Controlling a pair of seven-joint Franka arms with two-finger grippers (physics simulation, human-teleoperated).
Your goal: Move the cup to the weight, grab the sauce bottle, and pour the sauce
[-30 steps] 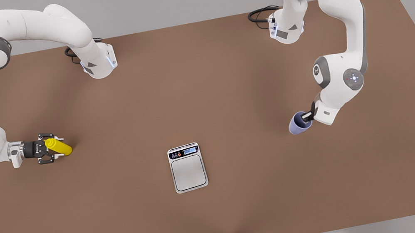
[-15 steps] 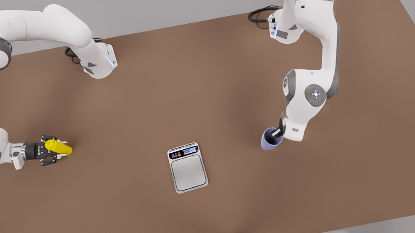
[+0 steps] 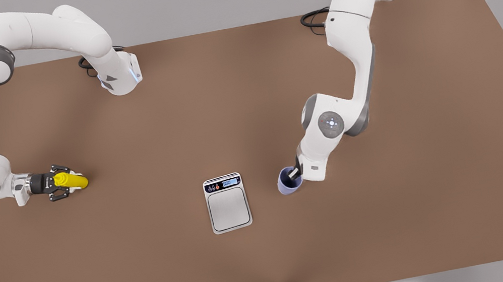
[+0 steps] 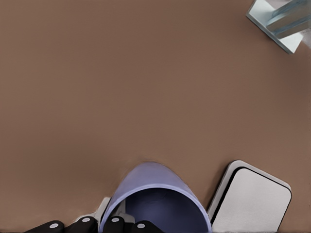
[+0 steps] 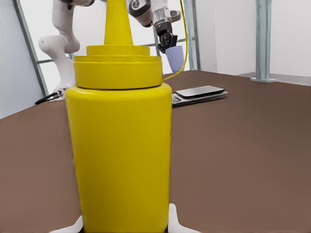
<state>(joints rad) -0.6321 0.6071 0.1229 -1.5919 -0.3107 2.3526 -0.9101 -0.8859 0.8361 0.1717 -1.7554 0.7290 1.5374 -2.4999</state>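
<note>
Two tools: left (image 3: 295, 173) grips cup (image 3: 288, 183); right (image 3: 58, 182) straddles sauce bottle (image 3: 71, 180).

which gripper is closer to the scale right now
The left gripper. It holds the cup just off the scale, on the front view's right. The right gripper is far off at the front view's left, around the bottle.
</note>
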